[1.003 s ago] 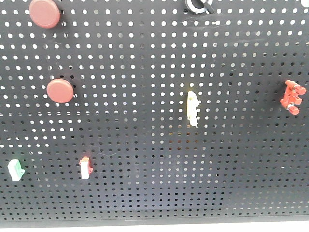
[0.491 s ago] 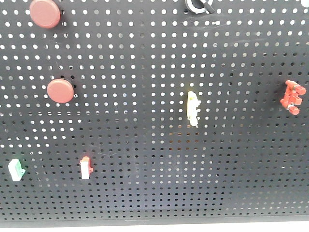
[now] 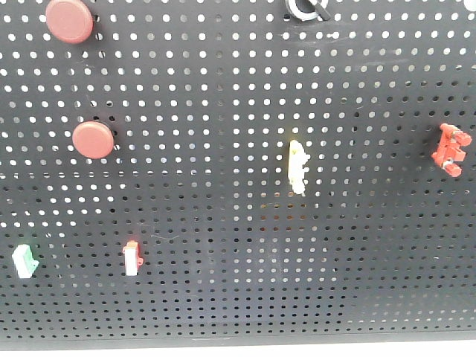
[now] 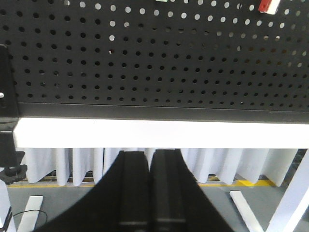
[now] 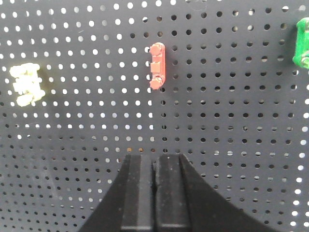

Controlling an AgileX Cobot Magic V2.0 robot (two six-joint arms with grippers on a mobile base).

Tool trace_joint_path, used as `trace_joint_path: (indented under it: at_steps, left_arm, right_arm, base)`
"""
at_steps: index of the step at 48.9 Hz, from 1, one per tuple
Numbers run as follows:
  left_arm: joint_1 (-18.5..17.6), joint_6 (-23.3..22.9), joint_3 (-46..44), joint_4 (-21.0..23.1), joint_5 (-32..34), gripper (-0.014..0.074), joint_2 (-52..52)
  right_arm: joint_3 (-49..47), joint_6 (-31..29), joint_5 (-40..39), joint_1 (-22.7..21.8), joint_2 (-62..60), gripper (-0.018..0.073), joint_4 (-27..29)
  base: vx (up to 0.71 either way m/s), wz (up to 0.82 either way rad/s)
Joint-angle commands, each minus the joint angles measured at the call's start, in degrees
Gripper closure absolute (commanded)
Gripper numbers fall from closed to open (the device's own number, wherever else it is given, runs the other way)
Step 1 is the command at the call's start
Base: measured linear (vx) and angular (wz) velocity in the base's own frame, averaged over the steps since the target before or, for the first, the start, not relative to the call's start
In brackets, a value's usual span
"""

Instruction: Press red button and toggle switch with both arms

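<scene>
1. Nothing on the pegboard had shifted between the earlier front views and this one; every fitting sat where it had been.
2. Nearest in the left wrist view, the left gripper filled the bottom centre of the frame, its two black fingers pressed together with no gap and nothing between them.
3. Beyond it ran a white rail across the frame, with the black perforated panel above and a red-and-white switch cut off at the upper right edge.
4. In the right wrist view, the right gripper rose from the bottom centre, jaws likewise closed and empty, apart from the board.
5. Above it, near the top centre, stood a red toggle switch; a pale yellow fitting lay at the left and a green fitting at the right edge.
6. In the front view, one red button sat at middle left and a second red button at the upper left corner.
7. A black knob was cut off at the top edge, and a green-and-white switch sat at lower left.
</scene>
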State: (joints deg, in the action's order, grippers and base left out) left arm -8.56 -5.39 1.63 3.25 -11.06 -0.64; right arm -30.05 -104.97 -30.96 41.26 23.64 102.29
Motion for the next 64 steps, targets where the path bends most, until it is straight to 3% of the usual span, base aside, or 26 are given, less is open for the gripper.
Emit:
trace_joint_path:
  at_steps: [1,32,39,43,47,49,52,55,58,62,64]
  left_arm:
    - [0.0,-0.7,1.9,0.9,5.3,0.0594,-1.0]
    - [0.0,-0.7,1.9,0.9,5.3,0.0594,-1.0]
    - [0.0,-0.6,1.9,0.9,5.3,0.0594,-1.0]
    - [0.0,-0.6,1.9,0.9,5.3,0.0594,-1.0]
    - [0.0,-0.6,1.9,0.9,5.3,0.0594,-1.0]
    - [0.0,-0.6,1.9,0.9,5.3,0.0594,-1.0]
    - [0.0,-0.6,1.9,0.9,5.3,0.0594,-1.0]
    - [0.0,-0.6,1.9,0.9,5.3,0.0594,-1.0]
    - [0.0,-0.6,1.9,0.9,5.3,0.0594,-1.0]
    - [0.0,-0.6,1.9,0.9,5.3,0.0594,-1.0]
    - [0.0,-0.6,1.9,0.9,5.3,0.0594,-1.0]
  right_arm:
    - [-1.5,-0.4,1.5,-0.3,0.6,0.0562,-0.1]
    - [-1.5,0.8,1.7,-0.3,0.6,0.0562,-0.4]
    - [-0.3,4.9,22.1,-0.3,2.4,0.0562,-2.5]
    - [0.5,7.2,35.3,-0.3,4.7,0.0562,-11.9]
    - [0.2,16.8,46.4,-0.3,7.2,0.0562,-27.7]
    - [0.1,25.4,47.4,-0.3,8.7,0.0562,-34.1]
    - [0.2,47.4,45.4,-0.3,10.8,0.0562,-46.4]
    - [0.5,62.5,42.6,-0.3,12.3,0.0562,-59.6]
    - [1.1,80.3,39.8,-0.4,13.5,0.0562,-77.6]
    - [2.5,95.4,35.0,-2.5,13.9,0.0562,-92.4]
    - [3.2,99.6,33.5,-4.9,13.8,0.0562,-95.3]
  base:
    - [0.0,0.0]
    - [0.0,0.0]
    - [0.0,0.0]
    - [0.0,0.0]
    - [0.0,0.0]
    - [0.0,0.0]
    - [0.0,0.0]
    - [0.0,0.0]
    - [0.0,0.0]
    - [0.0,0.0]
    - [0.0,0.0]
